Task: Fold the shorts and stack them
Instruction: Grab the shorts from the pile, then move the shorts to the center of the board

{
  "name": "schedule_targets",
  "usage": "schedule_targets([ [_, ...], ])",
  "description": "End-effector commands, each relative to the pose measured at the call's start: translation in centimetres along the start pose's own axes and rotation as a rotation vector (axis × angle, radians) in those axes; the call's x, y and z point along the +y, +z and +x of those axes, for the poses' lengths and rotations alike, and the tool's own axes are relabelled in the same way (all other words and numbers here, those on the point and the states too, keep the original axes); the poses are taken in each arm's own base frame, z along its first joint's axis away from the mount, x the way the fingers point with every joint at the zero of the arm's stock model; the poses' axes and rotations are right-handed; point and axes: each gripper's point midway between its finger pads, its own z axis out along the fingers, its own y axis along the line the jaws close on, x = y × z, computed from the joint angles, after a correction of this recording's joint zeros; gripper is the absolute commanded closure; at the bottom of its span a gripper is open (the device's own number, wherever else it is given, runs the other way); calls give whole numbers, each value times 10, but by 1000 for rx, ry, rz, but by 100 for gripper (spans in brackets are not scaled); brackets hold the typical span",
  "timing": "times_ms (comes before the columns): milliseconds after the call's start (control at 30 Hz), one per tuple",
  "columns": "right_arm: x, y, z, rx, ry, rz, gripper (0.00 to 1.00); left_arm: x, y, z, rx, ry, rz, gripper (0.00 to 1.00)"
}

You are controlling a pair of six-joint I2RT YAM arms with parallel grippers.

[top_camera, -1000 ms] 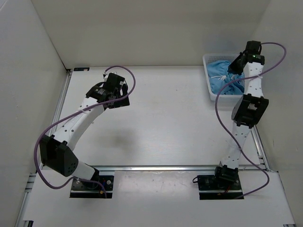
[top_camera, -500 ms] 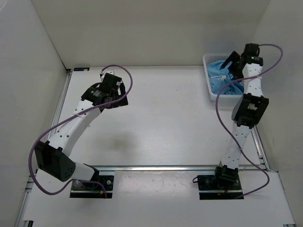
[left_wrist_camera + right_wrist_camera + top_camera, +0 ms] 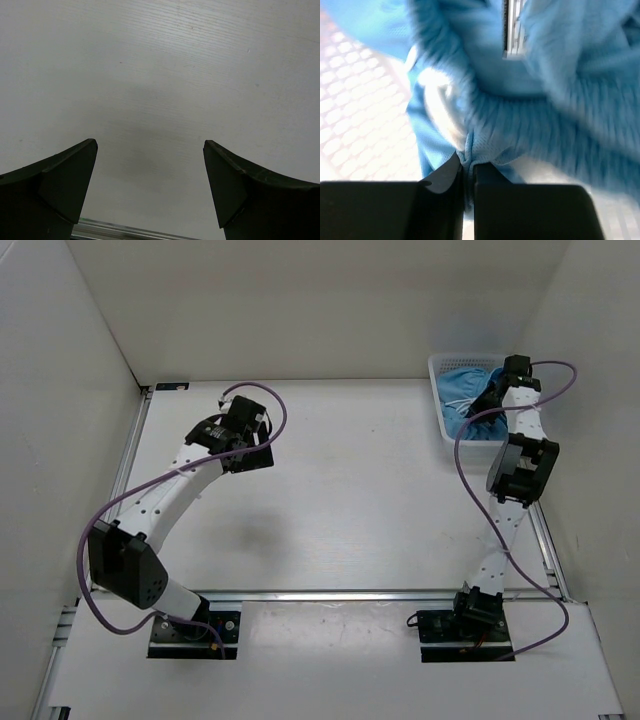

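Newly tight: right fingers [image 3: 520, 210] on shorts [image 3: 530, 120].

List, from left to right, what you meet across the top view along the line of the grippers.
The left gripper → bare table → basket, left wall → shorts.

shorts [image 3: 555, 120] blurred close-up, basket [image 3: 440, 412] partly hidden behind right arm [image 3: 520, 465]
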Motion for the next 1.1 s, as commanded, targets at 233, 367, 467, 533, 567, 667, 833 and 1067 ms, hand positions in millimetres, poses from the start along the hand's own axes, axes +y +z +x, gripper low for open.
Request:
schedule_targets([
  [233, 213, -354, -38, -631, -379, -511, 100, -14, -53, -26, -70, -125, 194, 1],
  [367, 269, -460, 39, -686, -535, -760, 100, -6, -61, -57, -93, -191, 214, 1],
  [467, 295, -468, 109, -625, -649, -820, 100, 16, -66, -85, -109, -244, 176, 1],
  [533, 306, -451, 153, -549, -678, -813, 100, 43, -74, -106, -144, -335, 152, 1],
  [567, 302, -414, 175, -469, -697, -764, 100, 52, -74, -107, -130, -375, 152, 1],
  [667, 303, -363, 259, -253, -789, -769, 98, 91, -72, -119, -113, -506, 190, 1],
  [833, 243, -249, 387, 105, -884, -568, 16, 127, -85, -121, -160, -536, 171, 1],
  [1067, 191, -229, 360, 95, -766, -420, 18, 68, -53, -59, 12, -376, 356, 17],
])
